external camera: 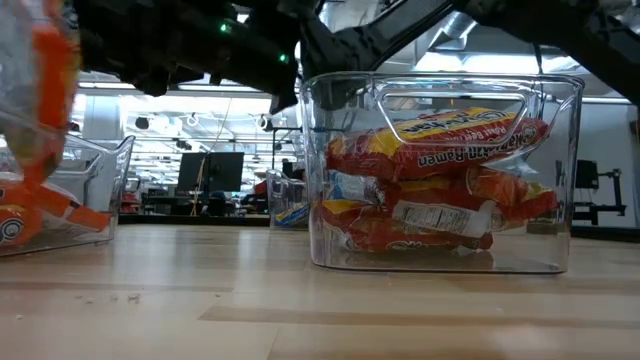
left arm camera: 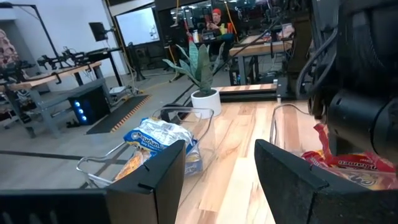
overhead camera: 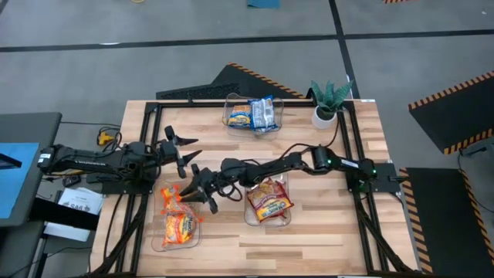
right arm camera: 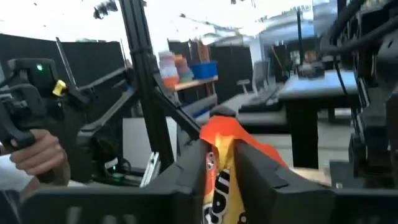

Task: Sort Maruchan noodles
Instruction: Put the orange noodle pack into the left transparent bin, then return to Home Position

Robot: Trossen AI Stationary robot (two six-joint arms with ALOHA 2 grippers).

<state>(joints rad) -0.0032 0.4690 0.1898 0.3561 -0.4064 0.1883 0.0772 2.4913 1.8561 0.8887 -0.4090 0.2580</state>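
Note:
My right gripper (overhead camera: 193,191) reaches across from the table's right and is shut on an orange Maruchan packet (overhead camera: 172,194) above the far end of the left clear bin (overhead camera: 158,241). That bin holds more orange packets (overhead camera: 180,226). The middle bin (overhead camera: 248,218) holds red-brown packets (overhead camera: 268,200), and the far bin (overhead camera: 229,108) holds blue packets (overhead camera: 255,114). My left gripper (overhead camera: 191,149) is open and empty, just beyond the left bin. My right gripper pinches the orange packet between its two fingers (right arm camera: 186,177). The packet's crimped end (right arm camera: 227,134) sticks out past the fingertips. The fingers come from the table's right, roughly level. The packet is lifted above the left bin (external camera: 45,95).
A potted plant (overhead camera: 328,100) stands at the far right of the wooden table. A black frame (overhead camera: 355,154) runs around the work area. The right arm (overhead camera: 293,164) stretches across the table's middle, over the middle bin. Bare wood lies along the near edge (overhead camera: 309,251).

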